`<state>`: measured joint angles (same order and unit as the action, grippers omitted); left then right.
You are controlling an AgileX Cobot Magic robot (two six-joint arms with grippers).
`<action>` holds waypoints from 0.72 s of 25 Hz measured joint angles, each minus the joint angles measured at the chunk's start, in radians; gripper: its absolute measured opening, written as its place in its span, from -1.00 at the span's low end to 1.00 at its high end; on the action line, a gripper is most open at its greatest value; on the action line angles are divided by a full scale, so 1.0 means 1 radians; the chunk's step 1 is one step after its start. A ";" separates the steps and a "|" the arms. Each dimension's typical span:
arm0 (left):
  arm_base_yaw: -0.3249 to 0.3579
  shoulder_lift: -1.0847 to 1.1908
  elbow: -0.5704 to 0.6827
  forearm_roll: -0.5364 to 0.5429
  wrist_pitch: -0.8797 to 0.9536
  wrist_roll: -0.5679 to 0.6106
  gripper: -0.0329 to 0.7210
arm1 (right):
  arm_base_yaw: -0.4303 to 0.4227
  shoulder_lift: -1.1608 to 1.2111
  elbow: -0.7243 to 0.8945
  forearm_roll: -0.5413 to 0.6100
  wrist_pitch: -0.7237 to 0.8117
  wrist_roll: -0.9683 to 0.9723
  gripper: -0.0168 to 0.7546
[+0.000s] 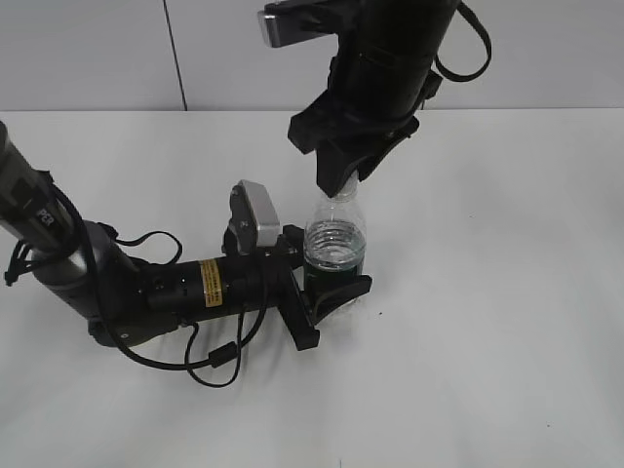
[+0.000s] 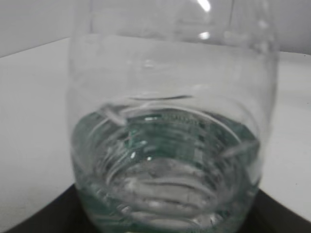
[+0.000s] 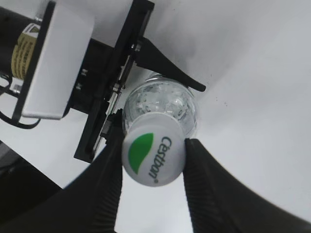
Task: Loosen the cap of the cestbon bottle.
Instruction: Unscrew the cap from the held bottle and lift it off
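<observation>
The cestbon bottle [image 1: 335, 246] stands upright on the white table, clear with a dark green label low down. It fills the left wrist view [image 2: 170, 145]. My left gripper [image 1: 336, 288] lies low on the table and is shut on the bottle's lower body. My right gripper [image 1: 340, 181] comes down from above and is shut on the cap [image 3: 154, 153], a white round cap with a green leaf mark and "Cestbon" lettering, held between its two black fingers [image 3: 153, 160]. The cap is hidden by the fingers in the exterior view.
The left arm and its loose black cable [image 1: 210, 361] lie across the table at the left. The white table [image 1: 507, 292] extends to the right and front. A grey wall stands behind.
</observation>
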<state>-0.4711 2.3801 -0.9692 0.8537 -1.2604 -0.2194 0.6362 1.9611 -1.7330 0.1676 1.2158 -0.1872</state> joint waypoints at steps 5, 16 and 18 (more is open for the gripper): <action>0.000 0.000 0.000 0.001 -0.001 0.002 0.16 | 0.000 0.000 0.000 0.010 0.000 -0.284 -0.19; 0.000 0.000 0.000 0.002 -0.002 0.012 0.16 | 0.000 -0.005 -0.006 0.010 -0.001 -1.045 -0.19; 0.000 0.000 0.000 0.003 -0.002 0.014 0.16 | 0.000 -0.011 -0.005 0.009 -0.001 -1.143 -0.19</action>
<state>-0.4711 2.3801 -0.9692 0.8567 -1.2621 -0.2055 0.6362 1.9501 -1.7377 0.1768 1.2146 -1.3302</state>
